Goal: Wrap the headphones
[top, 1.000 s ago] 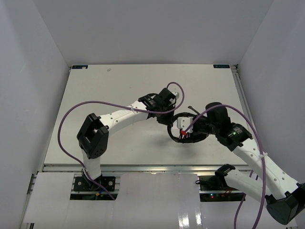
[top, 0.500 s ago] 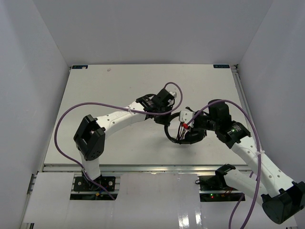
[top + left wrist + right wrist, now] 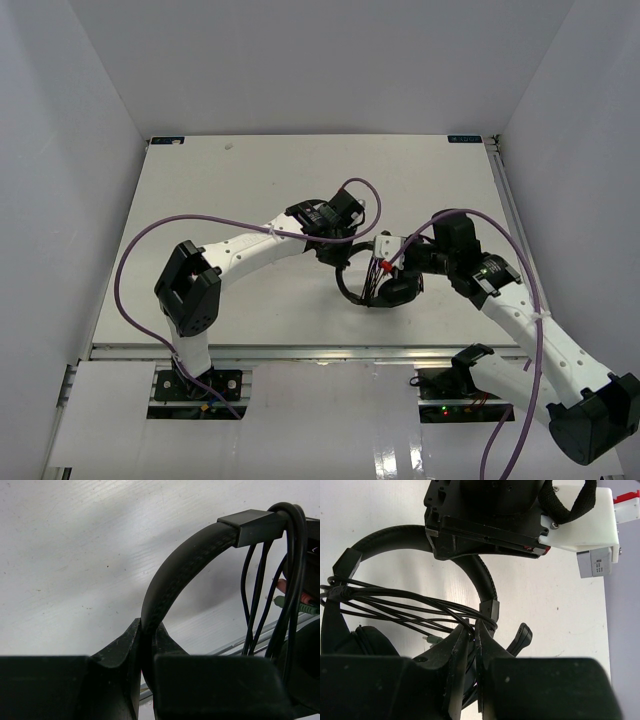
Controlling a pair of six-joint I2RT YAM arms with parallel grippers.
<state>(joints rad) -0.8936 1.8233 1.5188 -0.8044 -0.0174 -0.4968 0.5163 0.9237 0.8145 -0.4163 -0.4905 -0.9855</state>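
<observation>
The black headphones (image 3: 372,290) are held up above the table between both arms. In the left wrist view my left gripper (image 3: 148,628) is shut on the thin headband (image 3: 175,575), and loops of the thin black cord (image 3: 257,595) hang over the band's far end, near the reddish plug (image 3: 292,590). In the right wrist view my right gripper (image 3: 475,631) is shut on cord strands (image 3: 400,605) that stretch across under the band (image 3: 480,575). The boom mic (image 3: 520,639) pokes out just right of the jaws. One earcup (image 3: 367,640) shows at the lower left.
Thick purple robot cables (image 3: 200,218) arc over both arms. The left arm's wrist (image 3: 485,515) sits right above the headband in the right wrist view. A metal rail (image 3: 300,352) runs along the table's near edge.
My right gripper has stayed about where it was with the cord. The headphones have turned and shifted a little nearer. The left gripper has kept its hold on the band.
</observation>
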